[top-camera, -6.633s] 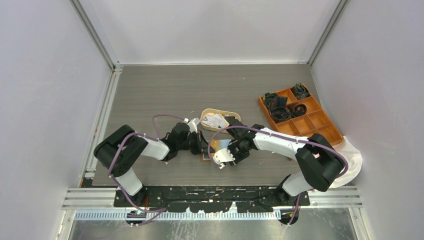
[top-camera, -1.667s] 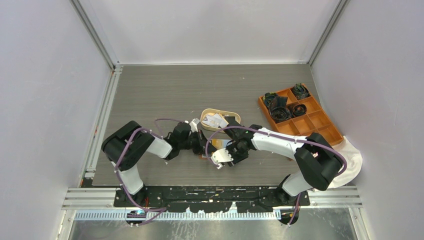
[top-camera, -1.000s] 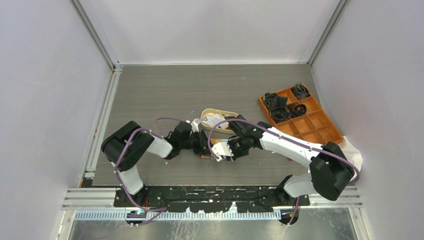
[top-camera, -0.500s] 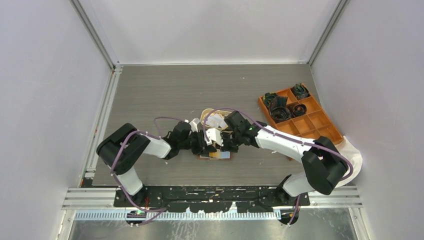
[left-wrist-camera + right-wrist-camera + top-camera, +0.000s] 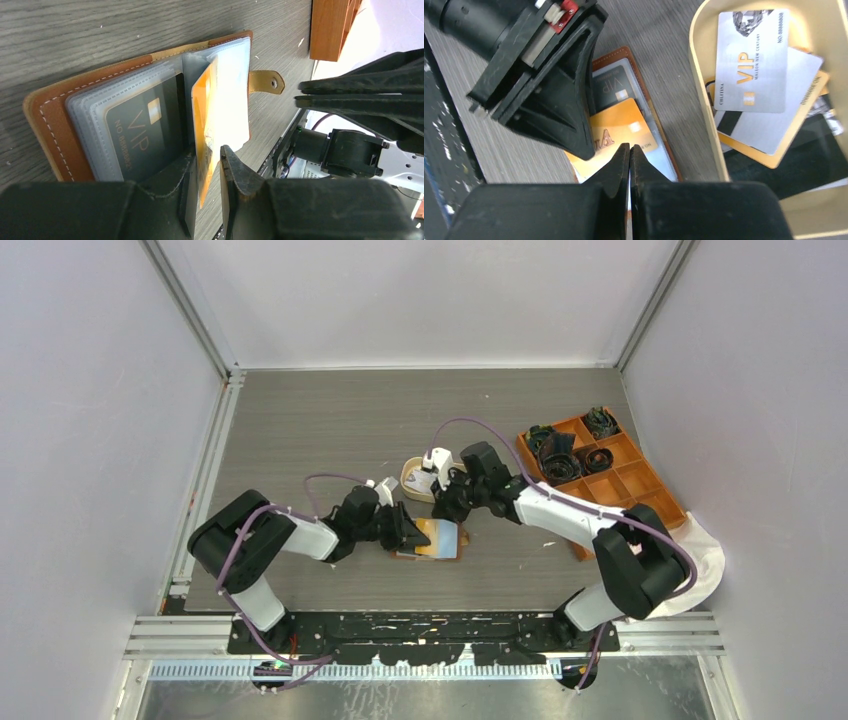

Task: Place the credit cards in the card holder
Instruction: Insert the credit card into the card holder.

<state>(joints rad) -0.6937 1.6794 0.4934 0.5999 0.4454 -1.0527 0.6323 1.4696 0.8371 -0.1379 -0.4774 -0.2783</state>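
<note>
The brown card holder (image 5: 452,544) (image 5: 45,115) lies open near the table's front middle. Its left sleeve holds a black VIP card (image 5: 145,130). An orange card (image 5: 205,105) (image 5: 624,127) sits in a raised clear sleeve (image 5: 232,95). My left gripper (image 5: 408,533) (image 5: 207,152) is slightly open around that sleeve's edge, card inside. My right gripper (image 5: 446,506) (image 5: 629,147) hovers just above the holder's far side, shut and empty. More credit cards lie in the cream tray (image 5: 412,483) (image 5: 700,100), a silver VIP card (image 5: 751,60) on top.
An orange compartmented box (image 5: 640,490) with dark rolled items stands at the right. A white cloth (image 5: 705,560) lies at its near corner. The tray sits directly beyond the card holder, close to both grippers.
My right gripper has swung from the holder's near side up toward the tray and closed empty. The orange card stays in the sleeve. The left gripper has opened slightly.
</note>
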